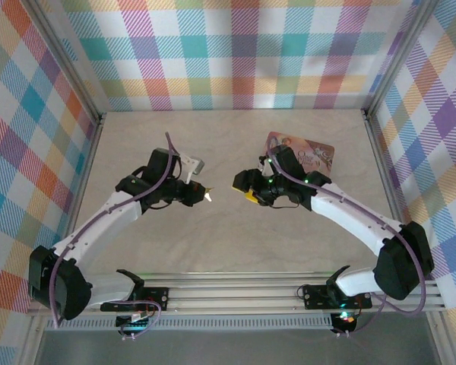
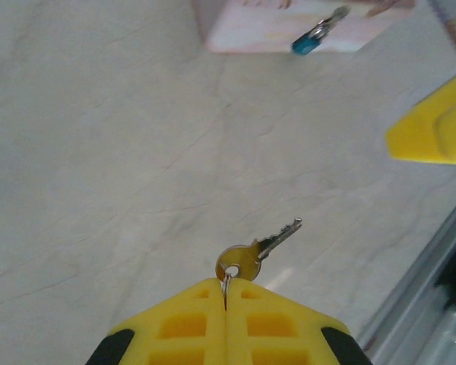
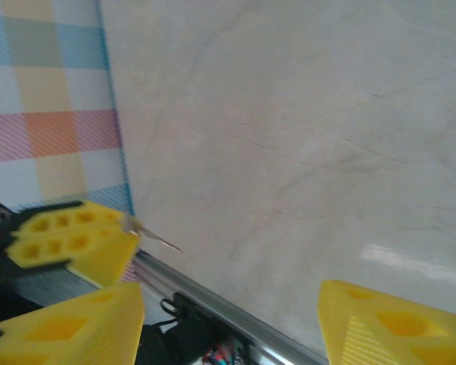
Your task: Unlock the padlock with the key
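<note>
Toward the bench's [image 1: 213,243] far right side, the padlock [image 2: 312,38] lies at the front of the pink box [image 2: 251,26]; whether it is fastened to the box is unclear. The key [image 2: 260,245] hangs over mid-bench, pinched only at its ring end by the clenched left gripper [image 2: 226,296], with its blade toward the right gripper [image 3: 232,293], whose jaws stand apart and empty. So thin a hold probably lets the key swivel. A handover looks due: the right gripper should clamp flat on the key's head and leave the blade free. The left gripper should let go only once that grip is firm.
</note>
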### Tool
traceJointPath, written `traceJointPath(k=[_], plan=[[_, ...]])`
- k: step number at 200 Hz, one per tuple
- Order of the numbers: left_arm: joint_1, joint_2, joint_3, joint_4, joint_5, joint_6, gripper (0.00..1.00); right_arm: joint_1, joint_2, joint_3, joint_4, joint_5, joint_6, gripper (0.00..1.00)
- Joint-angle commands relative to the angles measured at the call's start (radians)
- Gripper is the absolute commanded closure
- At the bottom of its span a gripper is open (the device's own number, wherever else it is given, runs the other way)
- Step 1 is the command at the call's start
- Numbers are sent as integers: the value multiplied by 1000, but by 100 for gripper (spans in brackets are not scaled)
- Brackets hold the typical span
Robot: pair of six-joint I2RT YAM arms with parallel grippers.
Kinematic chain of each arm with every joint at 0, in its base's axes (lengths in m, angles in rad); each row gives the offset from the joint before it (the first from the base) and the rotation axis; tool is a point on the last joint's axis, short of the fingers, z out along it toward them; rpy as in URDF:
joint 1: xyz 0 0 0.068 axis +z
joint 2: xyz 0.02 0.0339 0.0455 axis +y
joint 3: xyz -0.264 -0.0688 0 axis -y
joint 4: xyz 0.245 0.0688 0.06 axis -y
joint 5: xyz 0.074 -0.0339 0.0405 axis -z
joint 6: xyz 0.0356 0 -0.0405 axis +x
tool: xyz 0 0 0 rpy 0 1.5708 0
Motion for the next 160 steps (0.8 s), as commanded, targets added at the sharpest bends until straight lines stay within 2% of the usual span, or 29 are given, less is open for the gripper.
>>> traceJointPath(k=[1, 50, 160], plan=[[-48, -39, -23, 80, -1, -178, 100, 3, 8, 39, 51, -51, -21, 37], [-119, -74, -20, 113, -21, -244, 100, 5, 11, 69, 57, -84, -40, 39], [-161, -67, 15, 98, -66, -268, 100, 32, 36, 105, 18, -126, -103, 51]])
